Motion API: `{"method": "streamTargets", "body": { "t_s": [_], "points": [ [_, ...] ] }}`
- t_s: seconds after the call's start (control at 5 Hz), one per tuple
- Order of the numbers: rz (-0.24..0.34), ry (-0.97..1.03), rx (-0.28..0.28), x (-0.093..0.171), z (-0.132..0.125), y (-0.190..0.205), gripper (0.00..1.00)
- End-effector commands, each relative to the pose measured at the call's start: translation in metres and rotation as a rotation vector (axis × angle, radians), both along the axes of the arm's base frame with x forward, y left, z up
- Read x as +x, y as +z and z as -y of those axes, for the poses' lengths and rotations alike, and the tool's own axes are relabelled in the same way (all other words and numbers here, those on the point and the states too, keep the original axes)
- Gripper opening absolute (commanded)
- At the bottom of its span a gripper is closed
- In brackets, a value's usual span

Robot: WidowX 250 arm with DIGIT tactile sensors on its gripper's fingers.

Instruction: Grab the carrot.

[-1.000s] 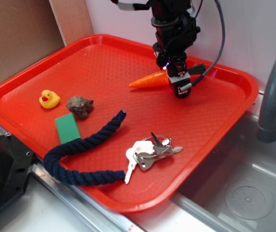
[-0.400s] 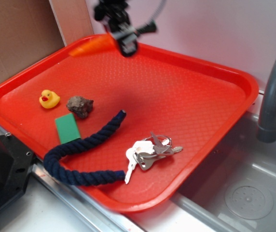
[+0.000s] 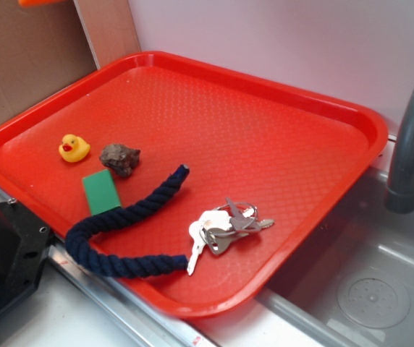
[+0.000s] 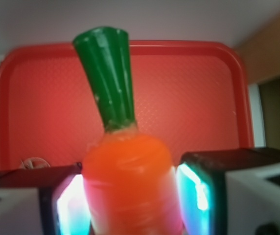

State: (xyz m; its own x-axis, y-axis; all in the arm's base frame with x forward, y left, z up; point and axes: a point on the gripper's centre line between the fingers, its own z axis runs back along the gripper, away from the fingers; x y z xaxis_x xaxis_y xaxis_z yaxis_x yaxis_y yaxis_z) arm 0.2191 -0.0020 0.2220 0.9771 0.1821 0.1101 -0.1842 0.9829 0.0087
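claw with two blocky fingers, black and white casings, inner pads glowing cyan-white

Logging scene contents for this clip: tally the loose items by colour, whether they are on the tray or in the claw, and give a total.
Orange: 1, the carrot, held in the claw
Yellow: 1, duck
Brown: 1, rock
Green: 1, block
Navy: 1, rope
Silver and white: 1, key bunch
Total: 6

Glossy plastic carrot; textured tray
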Motion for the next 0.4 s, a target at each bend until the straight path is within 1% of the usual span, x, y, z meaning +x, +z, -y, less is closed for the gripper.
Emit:
{"method": "streamTargets", "body": {
  "t_s": [0.0, 0.2],
  "points": [
    [0.046, 0.094, 0.007, 0.0180, 0.0022, 0.0202, 0.00],
    [0.048, 0.095, 0.017, 0.0171, 0.0020, 0.0189, 0.00]
  ]
}}
